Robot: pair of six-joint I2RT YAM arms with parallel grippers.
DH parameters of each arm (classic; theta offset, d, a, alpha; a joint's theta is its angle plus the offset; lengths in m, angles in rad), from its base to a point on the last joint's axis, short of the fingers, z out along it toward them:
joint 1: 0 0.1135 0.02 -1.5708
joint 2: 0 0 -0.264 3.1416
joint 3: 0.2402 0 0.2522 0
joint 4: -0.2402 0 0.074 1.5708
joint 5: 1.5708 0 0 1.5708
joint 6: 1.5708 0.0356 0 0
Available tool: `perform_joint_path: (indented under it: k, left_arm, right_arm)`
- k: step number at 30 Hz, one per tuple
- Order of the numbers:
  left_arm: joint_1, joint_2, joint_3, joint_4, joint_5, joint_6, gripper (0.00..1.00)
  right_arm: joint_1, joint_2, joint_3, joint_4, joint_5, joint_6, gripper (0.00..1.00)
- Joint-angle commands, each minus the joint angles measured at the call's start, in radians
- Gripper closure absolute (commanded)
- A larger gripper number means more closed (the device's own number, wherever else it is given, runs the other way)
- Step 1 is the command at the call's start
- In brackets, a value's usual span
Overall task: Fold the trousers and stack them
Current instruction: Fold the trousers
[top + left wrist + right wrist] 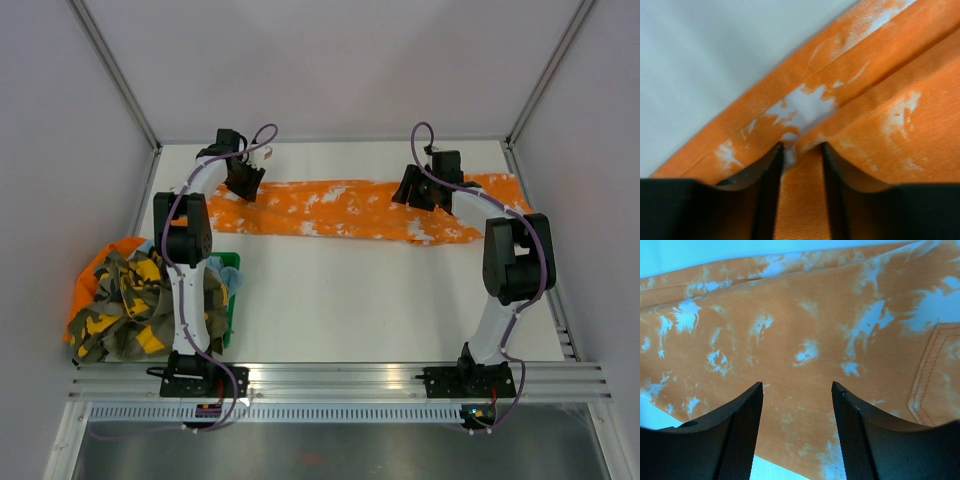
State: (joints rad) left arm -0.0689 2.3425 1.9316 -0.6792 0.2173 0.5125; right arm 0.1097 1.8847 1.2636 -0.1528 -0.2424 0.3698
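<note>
Left jaws straddle trousers (880, 100) fold; grip unclear.

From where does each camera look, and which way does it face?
Top external: high behind the bases, looking down at the table; both arms show.
Left wrist: on the left gripper, facing down at the trousers; its fingers show.
Right wrist: on the right gripper, facing down at a pocket; its fingers show.
All share the trousers.
</note>
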Motion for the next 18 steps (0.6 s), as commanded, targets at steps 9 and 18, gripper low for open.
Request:
perform_joint_path:
  k: [9,18]
  left_arm:
    - [-0.002,-0.032,0.015,0.101,-0.024,-0.068,0.98]
    - [-0.002,-0.146,-0.063,0.305,-0.025,-0.092,0.98]
  right_arm:
    - [0.004,0.013,0.023,-0.014,0.009,-0.006,0.36]
    - [0.005,0.013,-0.001,-0.001,0.011,-0.006,0.36]
